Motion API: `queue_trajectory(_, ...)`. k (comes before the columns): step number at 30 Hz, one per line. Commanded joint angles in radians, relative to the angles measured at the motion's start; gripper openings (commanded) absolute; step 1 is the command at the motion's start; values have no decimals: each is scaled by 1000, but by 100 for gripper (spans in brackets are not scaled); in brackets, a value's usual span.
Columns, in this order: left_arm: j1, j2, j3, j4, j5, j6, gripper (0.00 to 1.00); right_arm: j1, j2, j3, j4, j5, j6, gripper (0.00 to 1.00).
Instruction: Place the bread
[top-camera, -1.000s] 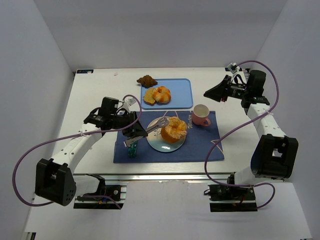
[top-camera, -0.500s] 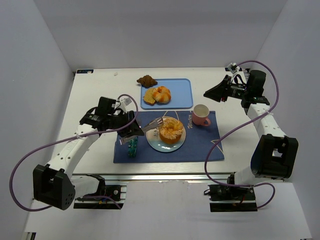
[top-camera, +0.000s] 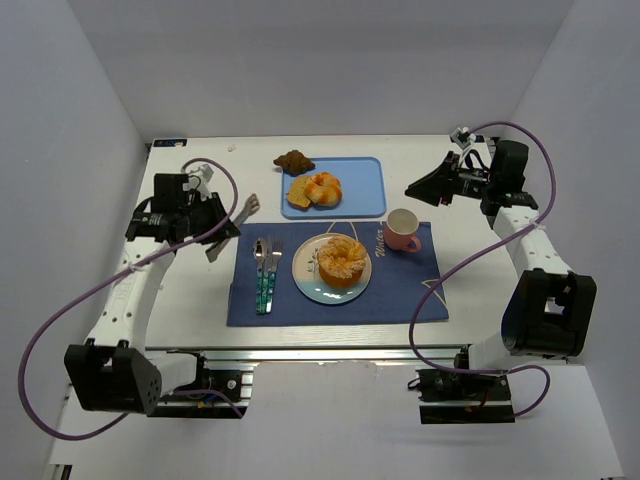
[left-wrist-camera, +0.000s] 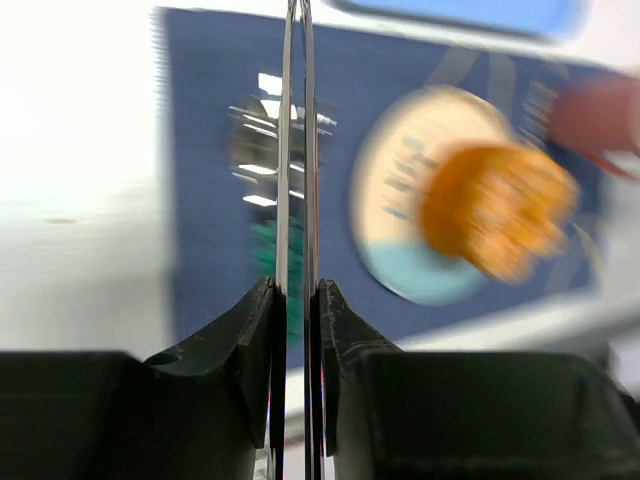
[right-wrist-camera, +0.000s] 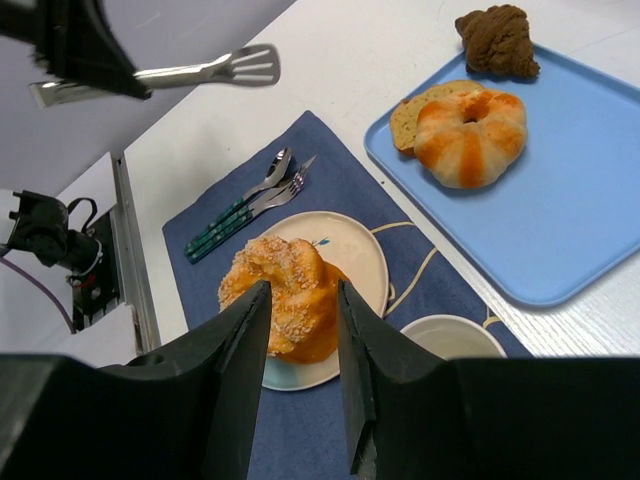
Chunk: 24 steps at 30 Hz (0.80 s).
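The bread (top-camera: 342, 261), a tall orange-golden swirled bun, sits on the round plate (top-camera: 308, 288) in the middle of the blue placemat; both wrist views show it too (left-wrist-camera: 495, 210) (right-wrist-camera: 285, 265). My left gripper (top-camera: 224, 228) is shut on a pair of metal tongs (top-camera: 248, 207) and hangs over the bare table left of the mat, well apart from the bread. In the left wrist view the tongs' two blades (left-wrist-camera: 295, 150) run straight out between the jaws (left-wrist-camera: 297, 300). My right gripper (top-camera: 412, 188) is open and holds nothing, raised at the back right (right-wrist-camera: 300, 300).
A blue tray (top-camera: 365, 190) at the back holds a pale-golden pastry (top-camera: 316, 189); a dark brown pastry (top-camera: 294, 160) lies at its corner. A pink cup (top-camera: 402, 230) stands right of the plate. A spoon and fork (top-camera: 266, 272) lie on the mat left of the plate.
My left arm has drawn back to the left, carrying the tongs away from the plate. The bread stays on the plate. The right arm has not moved.
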Motion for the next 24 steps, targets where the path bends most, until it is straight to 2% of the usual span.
queue_trajectory(1,72,57,-4,51,-208,99,29,11,-20,48,-66,3,-68,38)
queue_trajectory(2,133,86,-41,110,-251,118,29,11,-19,50,-75,1,-76,38)
queue_trajectory(4,176,118,-75,173,-268,149,29,11,-19,55,-94,3,-76,39)
queue_trajectory(5,201,132,-109,239,-288,158,33,11,-19,56,-97,3,-91,39)
queue_trajectory(11,241,215,-235,459,-359,264,44,11,-19,55,-102,3,-107,39)
queue_trajectory(15,275,285,-268,471,-356,279,55,11,-19,62,-138,12,-139,44)
queue_trajectory(18,281,324,-276,461,-359,275,58,13,-13,88,-210,35,-186,52)
queue_trajectory(23,289,319,-293,455,-392,259,64,13,13,140,-315,46,-266,59)
queue_trajectory(24,290,313,-293,452,-392,255,66,14,18,151,-357,49,-280,65)
